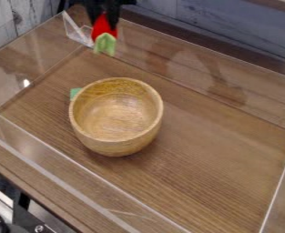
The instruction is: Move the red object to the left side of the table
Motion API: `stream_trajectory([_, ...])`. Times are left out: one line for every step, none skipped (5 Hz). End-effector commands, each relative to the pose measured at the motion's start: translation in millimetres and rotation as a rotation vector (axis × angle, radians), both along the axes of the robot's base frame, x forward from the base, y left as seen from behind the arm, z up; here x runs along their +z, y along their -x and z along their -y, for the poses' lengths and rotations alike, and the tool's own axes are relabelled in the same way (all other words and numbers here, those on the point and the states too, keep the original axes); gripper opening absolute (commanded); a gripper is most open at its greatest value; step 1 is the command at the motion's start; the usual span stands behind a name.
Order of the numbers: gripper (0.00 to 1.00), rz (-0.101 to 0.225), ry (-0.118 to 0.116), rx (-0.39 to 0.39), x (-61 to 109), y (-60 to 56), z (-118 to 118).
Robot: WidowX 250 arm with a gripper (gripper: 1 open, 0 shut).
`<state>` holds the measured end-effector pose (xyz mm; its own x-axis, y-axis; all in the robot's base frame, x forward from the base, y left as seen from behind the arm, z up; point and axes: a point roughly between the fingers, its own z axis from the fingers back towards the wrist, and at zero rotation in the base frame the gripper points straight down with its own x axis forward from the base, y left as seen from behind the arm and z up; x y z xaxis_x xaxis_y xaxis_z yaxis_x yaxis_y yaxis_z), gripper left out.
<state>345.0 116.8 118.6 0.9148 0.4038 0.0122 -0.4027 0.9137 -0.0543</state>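
The red object [103,30], a small toy strawberry with green leaves hanging at its lower end, is held just above the table [218,150] a little left of centre near the top of the camera view. My gripper [103,20] comes straight down from the top edge and is shut on the red object. Only the dark finger ends show, and the rest of the arm is cut off by the frame.
A wooden bowl [116,116] stands in the left middle of the table, with a small green piece [76,93] against its left rim. Low clear acrylic walls [35,68] edge the tabletop. A clear angled piece [74,29] stands just left of the gripper.
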Motion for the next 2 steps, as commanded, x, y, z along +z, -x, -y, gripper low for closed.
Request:
stream_trajectory([0.0, 0.046, -0.016, 0.064, 14.0, -14.6, -1])
stream_trajectory([0.0, 0.041, -0.019, 0.141, 11.8, -17.3, -20])
